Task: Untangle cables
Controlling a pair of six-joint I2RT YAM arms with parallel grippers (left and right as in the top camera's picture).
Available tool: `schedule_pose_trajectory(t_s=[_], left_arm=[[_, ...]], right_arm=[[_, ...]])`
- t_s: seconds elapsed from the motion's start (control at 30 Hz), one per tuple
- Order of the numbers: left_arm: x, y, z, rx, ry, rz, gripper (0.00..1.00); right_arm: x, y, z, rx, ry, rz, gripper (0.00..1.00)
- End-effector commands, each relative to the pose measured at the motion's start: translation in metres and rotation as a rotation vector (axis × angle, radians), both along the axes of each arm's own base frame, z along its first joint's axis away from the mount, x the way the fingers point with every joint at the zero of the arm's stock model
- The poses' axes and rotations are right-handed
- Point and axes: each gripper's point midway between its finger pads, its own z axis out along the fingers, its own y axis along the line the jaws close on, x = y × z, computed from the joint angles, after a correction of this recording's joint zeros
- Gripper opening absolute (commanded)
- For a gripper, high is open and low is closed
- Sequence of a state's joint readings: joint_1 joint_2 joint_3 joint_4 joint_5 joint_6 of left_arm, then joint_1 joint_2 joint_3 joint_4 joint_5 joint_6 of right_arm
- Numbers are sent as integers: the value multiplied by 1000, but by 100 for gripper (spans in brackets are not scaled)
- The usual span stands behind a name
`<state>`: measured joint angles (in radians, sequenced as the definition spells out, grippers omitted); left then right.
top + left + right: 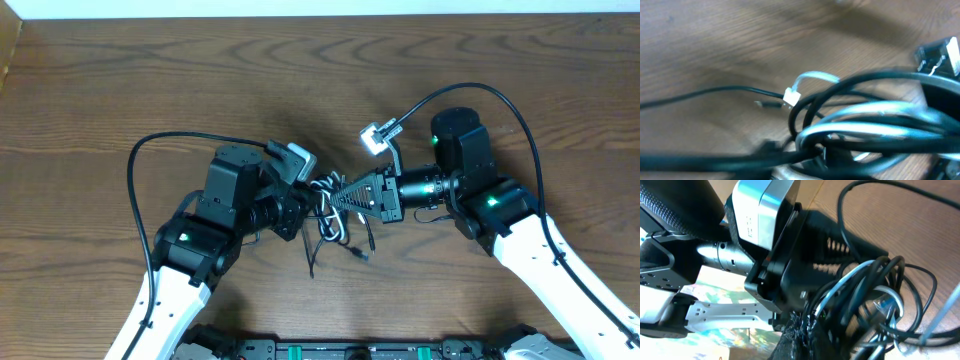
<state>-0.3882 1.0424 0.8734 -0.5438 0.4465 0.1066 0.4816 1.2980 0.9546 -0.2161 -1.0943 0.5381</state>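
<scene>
The cables point(335, 222) are a knot of thin black and white cords at the table's middle, with loose ends trailing toward the front. My left gripper point(303, 198) and right gripper point(327, 189) meet tip to tip over the knot. The left wrist view shows black and white loops point(860, 132) pressed close against the jaws, and a white plug point(791, 96) hanging beyond them. The right wrist view shows the bundle point(860, 297) running into my dark fingertips point(805, 335). The right gripper looks shut on cords of the knot and the left is still closing, though the fingertips are largely hidden.
The left arm's wrist camera point(762, 210) sits just to the left of the right gripper. Thick black arm cables point(140, 170) point(500, 100) arc over the wooden table point(120, 80). A rail point(330, 350) runs along the front edge.
</scene>
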Motion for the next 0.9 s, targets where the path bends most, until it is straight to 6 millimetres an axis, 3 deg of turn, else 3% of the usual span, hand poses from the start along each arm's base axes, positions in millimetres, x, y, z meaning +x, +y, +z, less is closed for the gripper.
schedule_pose_trajectory(t_s=[0.0,0.17,0.27,0.43,0.53,0.67,0.87], left_arm=[[-4,0,3,-8,-18,-10,8],[-8,1,14,-23,-55,-10,8],[-14,4,23,-44,-67,3,8],[-28,10,43,-71,-130,4,8],[-29,22,58,-87,-178,85,8],[-22,55,76,-106,-232,328,8],[-28,68,81,-129,-238,405,8]], right_arm=[[-5,1,9,25,-18,34,1],[3,0,2,-8,-70,0,1],[23,-9,-24,-141,-87,-131,1],[60,-55,-82,-496,-76,-445,1],[66,-82,-101,-647,-70,-546,1],[62,-100,-114,-745,-37,-591,1],[61,-100,-115,-750,-32,-587,2]])
